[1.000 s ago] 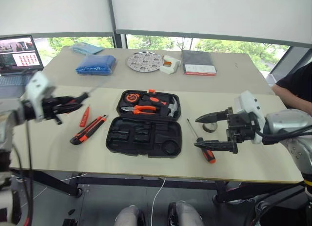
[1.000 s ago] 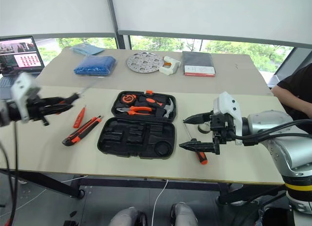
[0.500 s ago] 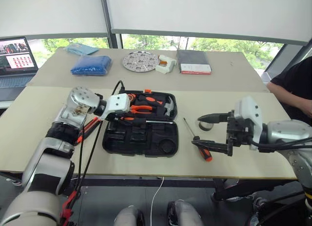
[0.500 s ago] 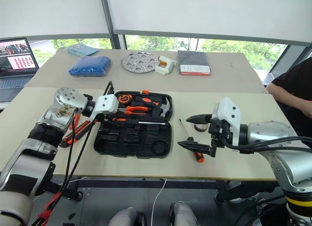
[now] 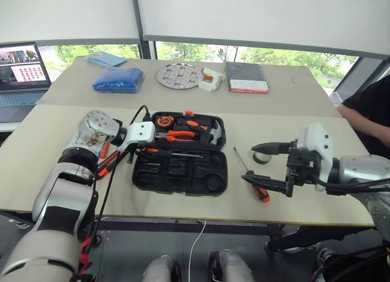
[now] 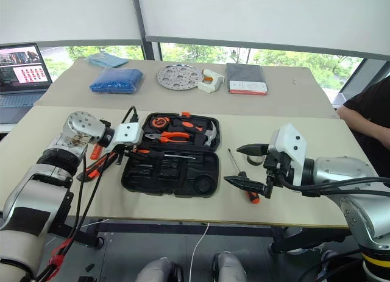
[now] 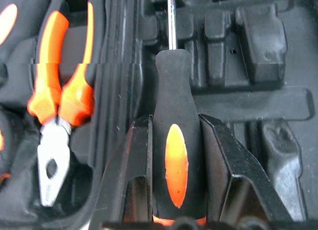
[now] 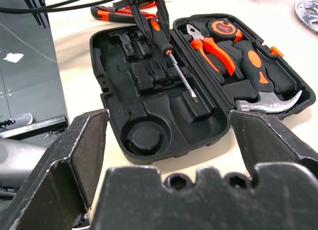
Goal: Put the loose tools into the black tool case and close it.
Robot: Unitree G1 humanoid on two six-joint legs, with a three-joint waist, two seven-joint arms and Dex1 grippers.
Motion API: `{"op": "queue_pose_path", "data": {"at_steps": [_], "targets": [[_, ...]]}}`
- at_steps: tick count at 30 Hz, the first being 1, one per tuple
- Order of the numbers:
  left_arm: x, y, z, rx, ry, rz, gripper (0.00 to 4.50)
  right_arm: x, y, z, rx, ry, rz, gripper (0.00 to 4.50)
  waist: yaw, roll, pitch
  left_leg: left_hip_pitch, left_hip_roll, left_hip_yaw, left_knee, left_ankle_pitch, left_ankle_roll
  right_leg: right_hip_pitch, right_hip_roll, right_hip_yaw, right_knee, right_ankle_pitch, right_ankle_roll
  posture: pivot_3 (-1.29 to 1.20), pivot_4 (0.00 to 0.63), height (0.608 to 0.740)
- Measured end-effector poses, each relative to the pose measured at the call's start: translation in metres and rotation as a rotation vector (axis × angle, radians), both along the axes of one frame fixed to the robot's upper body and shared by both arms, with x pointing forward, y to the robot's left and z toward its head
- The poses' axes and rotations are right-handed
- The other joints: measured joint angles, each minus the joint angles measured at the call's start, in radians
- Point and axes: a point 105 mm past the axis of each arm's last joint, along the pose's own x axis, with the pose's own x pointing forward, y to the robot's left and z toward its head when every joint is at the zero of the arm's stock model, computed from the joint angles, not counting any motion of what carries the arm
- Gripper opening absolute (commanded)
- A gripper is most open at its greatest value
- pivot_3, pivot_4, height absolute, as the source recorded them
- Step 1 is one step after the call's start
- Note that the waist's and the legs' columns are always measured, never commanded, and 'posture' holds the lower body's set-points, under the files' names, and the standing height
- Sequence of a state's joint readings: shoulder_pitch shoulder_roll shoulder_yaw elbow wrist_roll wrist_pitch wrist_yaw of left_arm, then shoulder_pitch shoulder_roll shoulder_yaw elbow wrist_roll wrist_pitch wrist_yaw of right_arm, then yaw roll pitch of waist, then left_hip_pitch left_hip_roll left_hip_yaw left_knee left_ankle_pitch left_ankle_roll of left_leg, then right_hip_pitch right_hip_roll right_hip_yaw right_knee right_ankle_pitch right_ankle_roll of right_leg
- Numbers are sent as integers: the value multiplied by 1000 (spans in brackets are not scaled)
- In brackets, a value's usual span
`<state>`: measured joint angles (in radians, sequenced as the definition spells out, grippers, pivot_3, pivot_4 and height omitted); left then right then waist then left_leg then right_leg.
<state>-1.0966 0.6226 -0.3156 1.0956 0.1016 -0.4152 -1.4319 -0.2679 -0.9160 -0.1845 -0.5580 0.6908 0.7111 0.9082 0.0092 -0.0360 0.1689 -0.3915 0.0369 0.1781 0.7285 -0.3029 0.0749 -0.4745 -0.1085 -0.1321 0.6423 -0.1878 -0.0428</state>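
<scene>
The black tool case lies open at the table's middle, with pliers, hammer and tape measure in its far half. My left gripper is shut on the black-and-orange handle of a screwdriver, whose shaft lies low across the near half's moulded slots. A second screwdriver rests on the table right of the case, under my right gripper, which hangs open and holds nothing. The small dark tape roll sits just behind it. The utility knife and a small orange tool lie left of the case, partly hidden by my left arm.
At the back of the table are a laptop, a blue bag, a round metal plate, a white-and-orange object and a dark grey flat box. A person's arm shows at the right edge.
My left arm swung in from the far left with the screwdriver and came down over the case's near half. The right gripper stayed open in the same place.
</scene>
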Motion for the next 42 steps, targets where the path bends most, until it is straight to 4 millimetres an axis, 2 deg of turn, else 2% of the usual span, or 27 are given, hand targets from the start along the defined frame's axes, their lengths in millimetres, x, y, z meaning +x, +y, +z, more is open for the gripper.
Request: {"op": "queue_pose_path", "data": {"at_steps": [2,3,9,10,16,21,26,29,39,42], "targets": [[1,0,0,-7,2,6,1879,0,0,0,0,-2,0,4500,0,0,0,0,0,0,0,0,0,0,0,0,0,0,0,0,150,718],[1,1,1,-12,4,11,2071,0,0,0,0,-2,0,4500,0,0,0,0,0,0,0,0,0,0,0,0,0,0,0,0,150,718],[3,-5,12,-63,12,14,4207,0,0,1,0,-2,1,4500,0,0,0,0,0,0,1,0,0,0,0,0,0,0,0,0,150,718],[4,-6,16,-80,10,15,4453,0,0,1,1,-2,1,4500,0,0,0,0,0,0,1,0,0,0,0,0,0,0,0,0,150,718],[6,-13,30,-122,-5,10,4453,0,1,1,0,-3,5,4500,0,0,0,0,0,0,1,0,0,0,1,0,0,0,0,0,150,718],[3,-14,29,-90,8,-23,4453,1,2,4,1,-14,10,4500,-1,0,0,0,0,0,1,0,0,0,1,0,1,0,0,0,150,718],[4,-19,19,-49,-2,-36,4453,1,3,4,6,-17,9,4500,1,0,0,0,-1,0,1,0,0,0,1,-1,1,0,0,0,150,718],[5,-24,17,-60,-3,-38,3788,2,4,3,12,-16,8,4500,1,0,0,0,-1,0,1,0,0,0,1,-1,1,0,0,0,150,718],[5,-23,12,-79,30,-18,50,3,2,0,16,-8,-19,4500,0,0,0,0,-1,-1,1,0,0,0,1,0,1,0,0,0,150,718],[6,-25,10,-71,25,-14,10,3,2,0,16,-9,-20,4500,0,0,0,0,-1,-1,1,0,0,0,1,0,1,0,0,0,150,718]]}}
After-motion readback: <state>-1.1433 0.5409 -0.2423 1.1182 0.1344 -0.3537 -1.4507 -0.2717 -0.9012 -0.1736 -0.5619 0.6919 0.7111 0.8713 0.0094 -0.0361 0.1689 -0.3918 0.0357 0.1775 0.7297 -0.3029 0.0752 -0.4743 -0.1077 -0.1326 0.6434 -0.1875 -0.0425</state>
